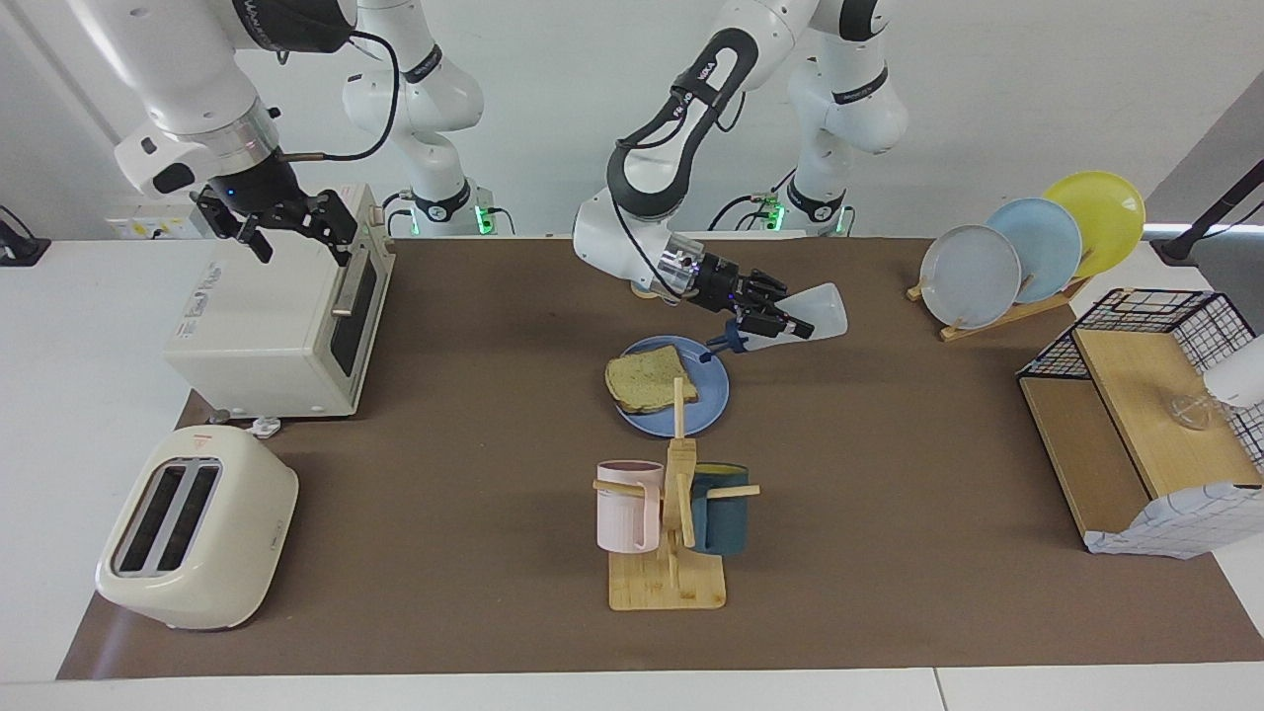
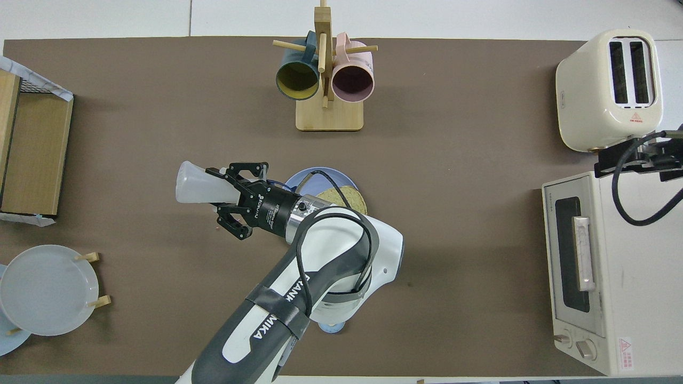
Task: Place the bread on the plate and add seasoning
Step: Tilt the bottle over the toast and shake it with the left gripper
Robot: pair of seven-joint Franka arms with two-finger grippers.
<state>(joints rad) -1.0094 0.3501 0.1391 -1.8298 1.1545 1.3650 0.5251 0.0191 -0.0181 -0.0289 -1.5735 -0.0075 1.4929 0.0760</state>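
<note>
1. The bread (image 1: 650, 379) lies on the blue plate (image 1: 713, 407) at mid-table, nearer to the robots than the wooden mug rack (image 1: 670, 553) with its pink mug (image 1: 628, 506) and dark blue mug (image 1: 719, 509). The first half of the job looks done.

2. The left gripper (image 1: 775, 316) is clamped around the seasoning bottle (image 1: 815, 314), tipped almost flat, its dark cap (image 1: 723, 342) pointing down at the plate's rim on the side toward the left arm's end of the table.

3. From overhead, the bottle (image 2: 200, 189) juts out past the plate's (image 2: 300, 180) edge toward the left arm's end, and the arm covers most of the slice (image 2: 349, 196).

4. The right gripper (image 1: 286, 222) waits above the toaster oven (image 1: 281, 321), fingers spread and holding nothing; a cream toaster (image 1: 193, 528) stands farther from the robots.

5. Risk one: the nozzle appears to sit over the rim, not the bread, so a squeeze here could land seasoning on the plate or the brown mat (image 1: 889, 513).

6. Risk two: the grip is near the neck of a soft bottle, so a tighter pinch could send out too much, or the tilted body could twist in the fingers.

7. Whether the cap is open cannot be told.
</note>
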